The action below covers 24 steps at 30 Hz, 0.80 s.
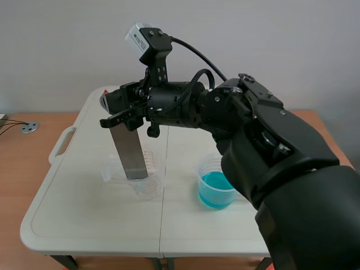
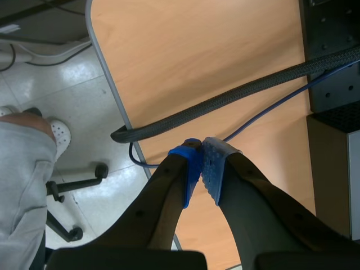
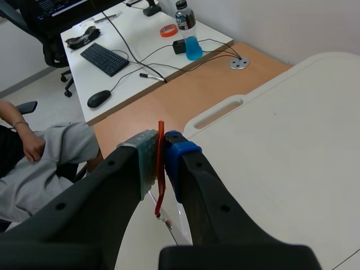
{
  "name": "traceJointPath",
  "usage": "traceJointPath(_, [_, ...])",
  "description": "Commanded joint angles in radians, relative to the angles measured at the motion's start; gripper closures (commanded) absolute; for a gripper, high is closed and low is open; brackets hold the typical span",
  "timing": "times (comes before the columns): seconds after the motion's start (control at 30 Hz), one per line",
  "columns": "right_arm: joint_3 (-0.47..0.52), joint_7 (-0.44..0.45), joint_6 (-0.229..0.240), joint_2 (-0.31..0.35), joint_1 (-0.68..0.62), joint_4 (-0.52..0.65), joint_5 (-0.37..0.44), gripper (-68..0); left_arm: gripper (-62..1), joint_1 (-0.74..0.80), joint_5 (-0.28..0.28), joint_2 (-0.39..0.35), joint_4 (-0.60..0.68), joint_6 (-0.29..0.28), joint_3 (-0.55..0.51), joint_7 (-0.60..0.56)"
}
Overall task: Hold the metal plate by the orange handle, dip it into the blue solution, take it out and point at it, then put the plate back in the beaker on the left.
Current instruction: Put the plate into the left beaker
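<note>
Right wrist view: the right gripper (image 3: 162, 153) is clamped on the thin orange handle (image 3: 161, 169), one pad grey-green, the other blue.
Scene view: only here does the metal plate (image 1: 129, 154) show clearly. It is a flat dull-grey strip hanging tilted, its lower end at the clear ribbed beaker (image 1: 149, 183) on the left.
Blue solution (image 1: 216, 191): in a second clear beaker to the right, apart from the plate.
Left wrist view: the left gripper (image 2: 201, 166) is closed on nothing, above a wood-grain desktop (image 2: 214, 50) crossed by a braided black cable (image 2: 225, 101).
Surface: a cream plastic table (image 1: 84, 214).
Room: a seated person (image 3: 50, 157) in grey, and a keyboard (image 3: 105, 58) on a desk.
</note>
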Motion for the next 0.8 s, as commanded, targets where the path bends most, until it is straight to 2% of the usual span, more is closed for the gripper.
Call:
traceJointPath(0.0, [-0.001,0.028,-0.005,-0.012,0.023,0.002,0.016,-1.1,-3.0,0.016,0.001,-0.006,0.005,-0.005,-0.003,-0.007])
traceJointPath(0.23, [-0.001,0.061,-0.064,-0.012,0.023,-0.044,0.016,-1.1,-3.0,0.013,0.001,-0.006,0.003,-0.005,-0.003,-0.006])
traceJointPath(0.47, [-0.001,0.077,-0.064,-0.012,0.023,-0.096,0.016,-1.1,-3.0,0.006,0.001,-0.006,-0.002,-0.012,-0.003,-0.007])
traceJointPath(0.77, [-0.001,0.077,-0.064,-0.011,0.023,-0.104,0.015,-1.1,-3.0,0.005,0.001,-0.006,-0.002,-0.012,-0.003,-0.008])
